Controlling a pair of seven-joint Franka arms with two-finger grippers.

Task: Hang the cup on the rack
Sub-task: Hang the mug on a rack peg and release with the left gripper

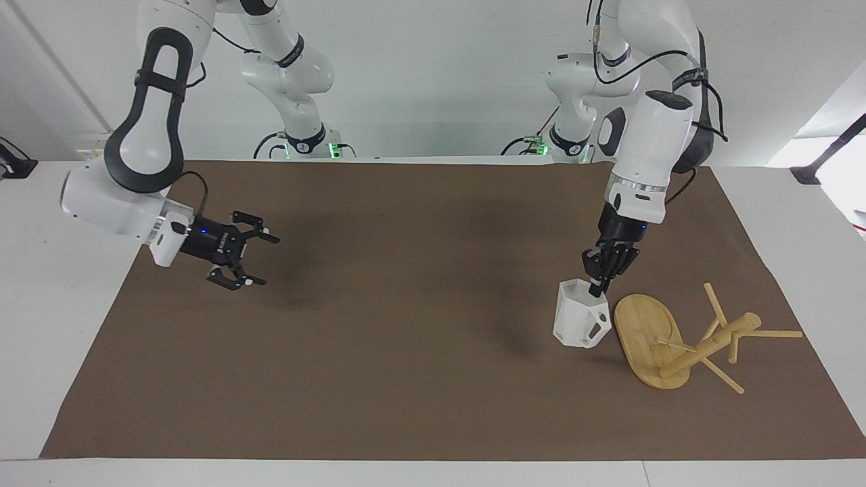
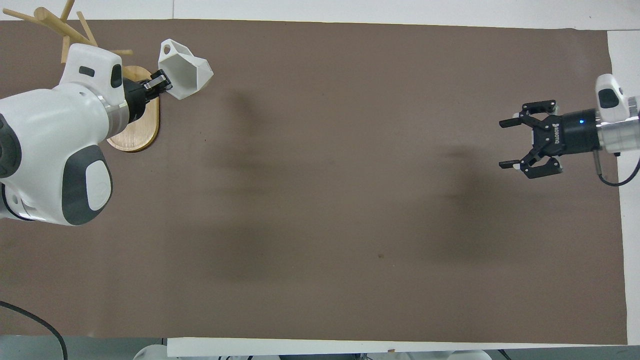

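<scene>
The white faceted cup [image 1: 579, 322] [image 2: 184, 69] hangs upright from my left gripper [image 1: 600, 281] [image 2: 159, 84], which is shut on its rim. The cup is well above the mat, beside the rack's oval base. The bamboo rack [image 1: 683, 341] [image 2: 132, 115] stands upright at the left arm's end of the table, its post pointing up. My right gripper [image 1: 245, 260] [image 2: 520, 147] is open and empty, up over the mat at the right arm's end.
A brown mat [image 1: 419, 318] [image 2: 350, 210] covers most of the white table [image 1: 40, 270]. A black clamp [image 1: 825, 152] stands on the table's edge at the left arm's end.
</scene>
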